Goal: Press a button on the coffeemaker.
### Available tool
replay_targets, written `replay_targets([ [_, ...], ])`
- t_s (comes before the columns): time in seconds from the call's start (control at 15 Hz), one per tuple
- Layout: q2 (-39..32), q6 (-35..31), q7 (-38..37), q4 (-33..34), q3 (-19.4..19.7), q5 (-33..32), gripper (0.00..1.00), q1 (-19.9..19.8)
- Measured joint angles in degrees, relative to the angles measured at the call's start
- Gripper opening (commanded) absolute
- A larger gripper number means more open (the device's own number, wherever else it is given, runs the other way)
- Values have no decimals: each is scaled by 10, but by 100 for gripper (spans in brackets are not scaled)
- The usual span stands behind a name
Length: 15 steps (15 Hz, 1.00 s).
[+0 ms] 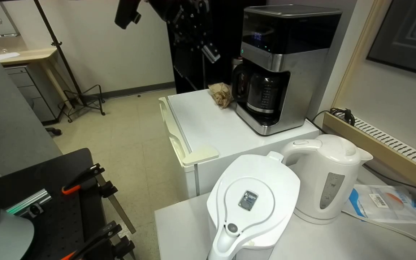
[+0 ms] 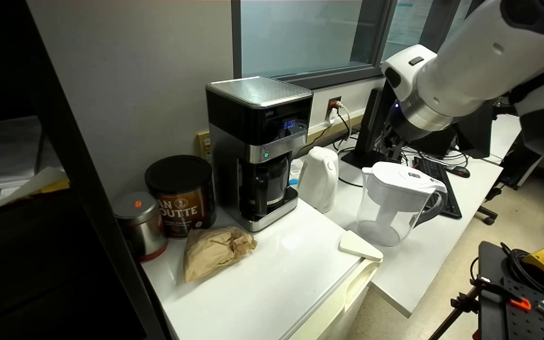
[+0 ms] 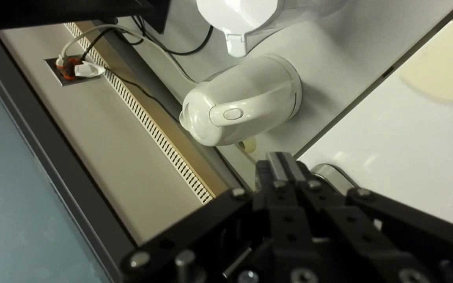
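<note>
The coffeemaker (image 1: 303, 77) is black with a silver band and stands upright on a white top. It also shows in an exterior view (image 2: 227, 160) with lit blue digits, a green light (image 2: 266, 155) on the band and a dark glass carafe (image 2: 279, 179) inside. My gripper (image 1: 211, 54) is off to the machine's side, apart from it. In an exterior view the gripper (image 2: 393, 150) appears behind the white jug. In the wrist view the fingertips (image 3: 287, 167) are together with nothing between them. A silver rounded edge (image 3: 332, 177), seemingly the coffeemaker's, is partly hidden behind them.
A white kettle (image 2: 318, 179) and a white water-filter jug (image 2: 387, 203) stand on the desk beside the machine. A coffee can (image 2: 181, 196), a metal tin (image 2: 140, 224) and a crumpled paper bag (image 2: 217, 252) are on its other side. A monitor (image 2: 371, 127) stands behind the gripper.
</note>
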<state>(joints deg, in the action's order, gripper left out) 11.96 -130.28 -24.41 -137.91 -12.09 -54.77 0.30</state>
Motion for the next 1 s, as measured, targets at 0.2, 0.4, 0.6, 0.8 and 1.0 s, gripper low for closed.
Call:
replay_targets([
  [0.2,-35,-22,-27,27,10,-46,2,0],
  [0.4,-73,-37,-58,58,18,-85,2,2],
  [0.6,-109,-54,-80,89,27,-110,2,7],
  [0.8,-139,-75,-96,118,34,-128,2,12],
  [1.0,-167,-91,-105,146,42,-136,2,18],
])
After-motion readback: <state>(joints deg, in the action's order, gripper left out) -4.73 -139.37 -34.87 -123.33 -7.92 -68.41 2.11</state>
